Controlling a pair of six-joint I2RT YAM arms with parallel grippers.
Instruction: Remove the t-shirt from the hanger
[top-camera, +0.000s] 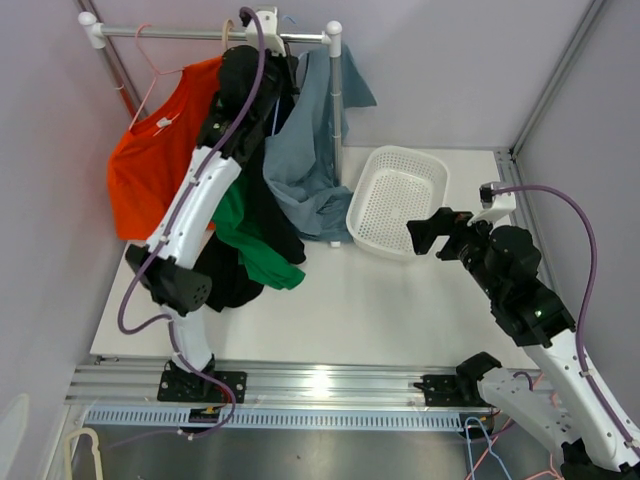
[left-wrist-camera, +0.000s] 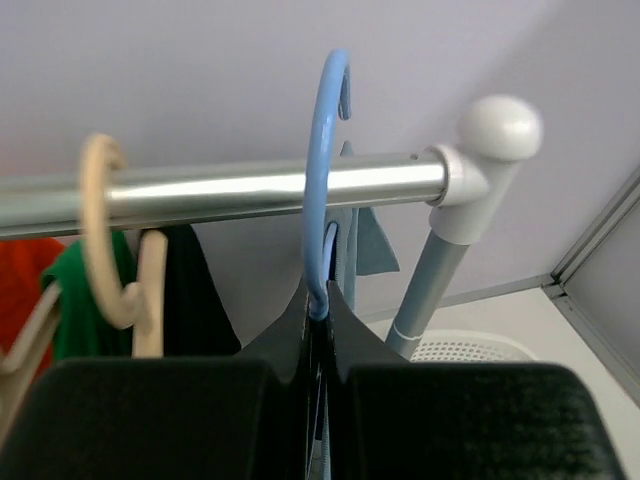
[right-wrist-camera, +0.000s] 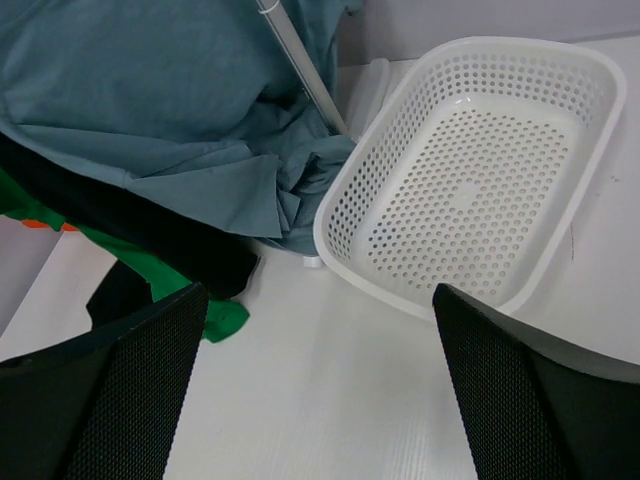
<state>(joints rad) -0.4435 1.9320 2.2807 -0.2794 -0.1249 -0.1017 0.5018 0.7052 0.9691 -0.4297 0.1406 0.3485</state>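
Nearest the bases, the right tool (top-camera: 428, 233) hangs over the white surface (top-camera: 380, 310) with its fingers spread wide and nothing between them. Just beyond it sits the white perforated plastic basket (right-wrist-camera: 520, 45), which has nothing in it.

To the left of the basket, the lower folds of the grey-blue t-shirt (top-camera: 305, 160) are bunched on the surface against the foot of the rack's post. The rest of the shirt climbs from there toward the right end of the shiny metal rail (left-wrist-camera: 220, 190).

The shirt hangs on the light blue plastic hanger (left-wrist-camera: 322, 150), whose hook is lifted off the rail close to the white end cap. The left tool (left-wrist-camera: 318, 305) is pinched narrow on the neck of that hook, directly under the rail. A beige hanger (left-wrist-camera: 100, 230) sits apart on its left.

The next move depends on this stacking:

- **Rail and hook:** the rail runs left to right, and the hook's tip is raised clear above it.
- **Shirt:** it falls straight down beneath the grip.
- **Direction of travel:** freeing the hanger probably means going away from the rail.
- **Arms:** the left arm is the one at the hanger. The right is well apart from it and nearer the shirt's hem.
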